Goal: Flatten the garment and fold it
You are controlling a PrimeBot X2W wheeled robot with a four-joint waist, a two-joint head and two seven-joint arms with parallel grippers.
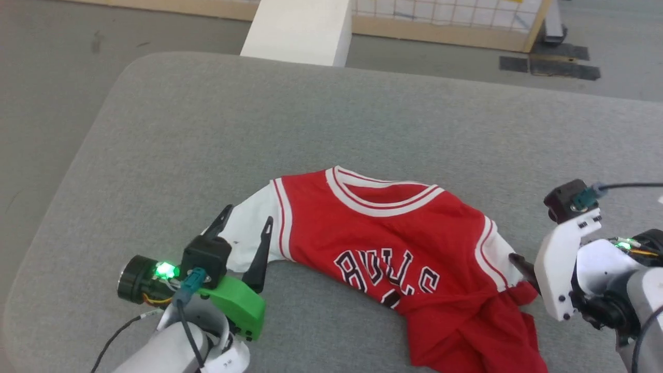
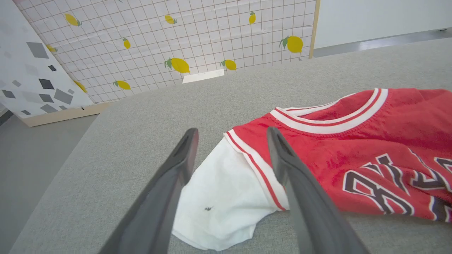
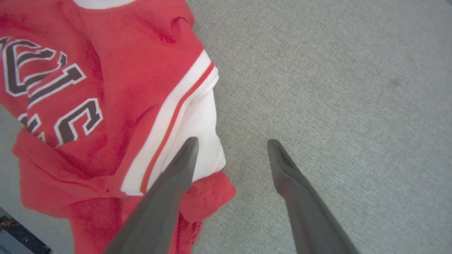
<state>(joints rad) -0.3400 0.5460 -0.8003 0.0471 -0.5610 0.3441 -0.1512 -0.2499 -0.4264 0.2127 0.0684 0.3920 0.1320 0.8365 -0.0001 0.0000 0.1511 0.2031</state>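
Grey surface (image 1: 362, 114) carrying garment (image 1: 383, 228) near robot: front facing up, collar pointing away, long axis running sleeve to sleeve, hem bunching at robot's right. Left gripper (image 1: 248, 214) standing with fingers parted. Left wrist view: white sleeve (image 2: 219, 197) lying between them. Right wrist view: right gripper (image 3: 233, 142) gaping, one finger overlapping other sleeve (image 3: 204, 134).
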